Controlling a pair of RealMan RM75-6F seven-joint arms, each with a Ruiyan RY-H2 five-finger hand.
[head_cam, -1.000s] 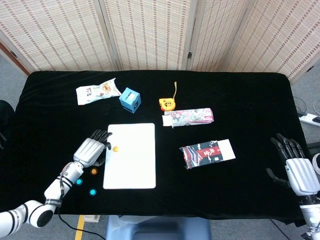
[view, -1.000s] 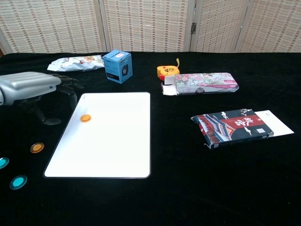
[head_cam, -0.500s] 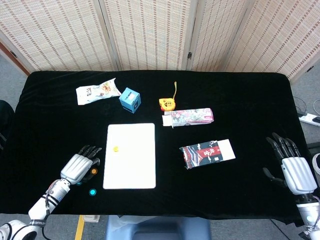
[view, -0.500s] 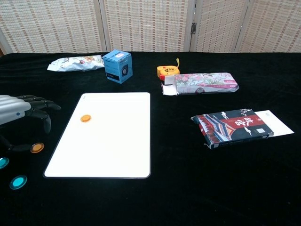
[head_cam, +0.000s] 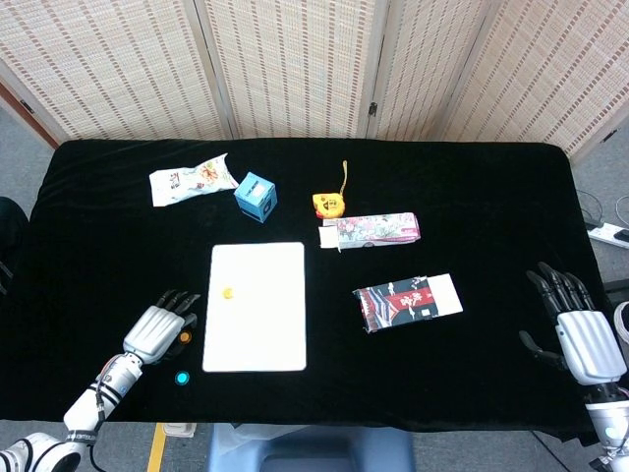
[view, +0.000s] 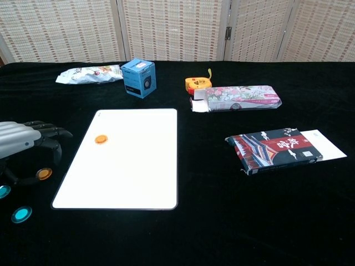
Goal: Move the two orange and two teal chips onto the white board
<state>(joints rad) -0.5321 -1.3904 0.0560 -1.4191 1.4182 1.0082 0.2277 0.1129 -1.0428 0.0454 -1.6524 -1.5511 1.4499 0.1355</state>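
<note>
The left hand (view: 25, 138) hangs low over the black table (head_cam: 491, 197) just left of the white board (view: 133, 160), palm down, fingers spread apart and bent downward, holding nothing. Directly beneath its fingertips lies an orange chip (view: 44, 174) on the cloth, just off the board's left edge; whether a fingertip touches it cannot be told. A teal chip (view: 21, 214) lies nearer the front edge, apart from the hand, and another teal chip (view: 3, 192) shows partly at the chest view's left border, below the hand. The second orange chip (view: 100, 139) rests on the board near its left edge. The right hand (head_cam: 580, 329) is seen only in the head view, at the table's far right edge, well apart from all chips, fingers extended and apart, empty. Between the two hands, right of the board, lies a dark patterned packet (head_cam: 406, 301). Behind it lies a floral box (head_cam: 373, 231), with a yellow tape measure (head_cam: 328, 204) just beyond its left end. A blue cube box (head_cam: 256, 197) and a snack bag (head_cam: 192, 180) sit beyond the board's far left corner.
</note>
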